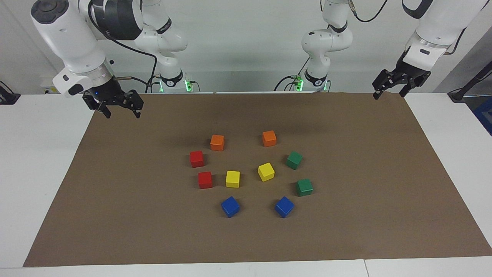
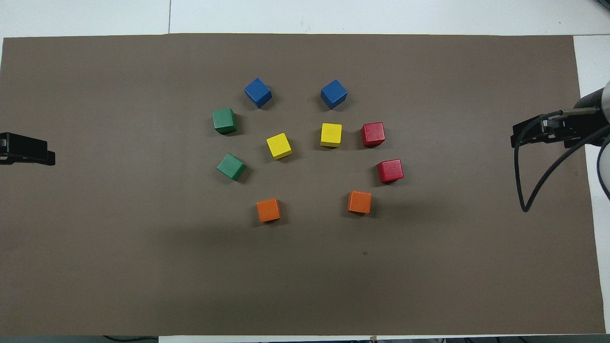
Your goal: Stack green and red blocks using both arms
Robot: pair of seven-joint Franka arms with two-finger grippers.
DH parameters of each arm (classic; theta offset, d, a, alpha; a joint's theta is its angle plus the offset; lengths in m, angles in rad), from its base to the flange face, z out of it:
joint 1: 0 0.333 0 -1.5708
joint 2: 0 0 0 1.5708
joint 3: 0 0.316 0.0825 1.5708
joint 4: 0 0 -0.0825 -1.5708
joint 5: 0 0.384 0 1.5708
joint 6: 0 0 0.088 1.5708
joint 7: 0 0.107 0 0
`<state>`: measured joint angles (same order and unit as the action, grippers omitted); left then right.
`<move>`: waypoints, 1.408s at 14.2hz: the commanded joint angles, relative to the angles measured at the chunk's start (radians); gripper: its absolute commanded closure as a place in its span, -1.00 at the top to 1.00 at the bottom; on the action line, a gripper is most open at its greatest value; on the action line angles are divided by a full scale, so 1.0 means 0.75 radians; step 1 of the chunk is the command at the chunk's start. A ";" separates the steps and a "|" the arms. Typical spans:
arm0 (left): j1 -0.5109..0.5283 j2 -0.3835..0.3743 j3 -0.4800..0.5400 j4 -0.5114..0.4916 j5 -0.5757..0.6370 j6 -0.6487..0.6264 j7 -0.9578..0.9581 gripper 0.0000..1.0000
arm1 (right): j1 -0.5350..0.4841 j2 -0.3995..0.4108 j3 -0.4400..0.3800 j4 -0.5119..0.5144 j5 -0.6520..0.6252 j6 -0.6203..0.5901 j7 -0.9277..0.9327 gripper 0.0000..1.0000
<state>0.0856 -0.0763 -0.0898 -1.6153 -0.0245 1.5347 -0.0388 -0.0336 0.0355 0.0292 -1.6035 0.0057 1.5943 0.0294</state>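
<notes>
A brown mat [image 1: 346, 231] covers my white bench [image 1: 38, 173]. Using the nearer yellow cube [image 1: 266, 171] as landmark: both green blocks [image 1: 294, 160] [image 1: 304, 187] sit just beside it toward my left arm's end, both red blocks [image 1: 196, 159] [image 1: 205, 179] farther off toward my right arm's — none stacked. My left gripper [image 1: 390, 89] and right gripper [image 1: 120, 107] hang over the mat's edges, jaws spread, holding nothing. These cubes look light, rigid, glossy — probably slippery, so I'd pinch flat opposite faces squarely.

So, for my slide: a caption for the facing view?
Both open grippers, left and right, wait above ten unstacked cubes.
</notes>
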 commanded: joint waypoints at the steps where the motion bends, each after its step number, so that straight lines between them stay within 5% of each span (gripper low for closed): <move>1: -0.006 -0.011 0.007 -0.004 -0.002 -0.003 -0.016 1.00 | -0.021 -0.002 0.008 0.009 -0.010 -0.025 -0.009 1.00; 14: 0.039 -0.060 0.007 -0.114 -0.002 0.066 -0.020 1.00 | -0.035 -0.013 0.010 -0.024 -0.010 -0.011 -0.021 1.00; 20: -0.222 -0.056 -0.003 -0.269 -0.021 0.234 -0.629 1.00 | 0.000 -0.013 0.022 -0.044 -0.008 0.058 0.004 1.00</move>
<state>-0.0237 -0.0881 -0.1033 -1.7138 -0.0338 1.6287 -0.4057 -0.0404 0.0355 0.0352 -1.6104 0.0055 1.5993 0.0294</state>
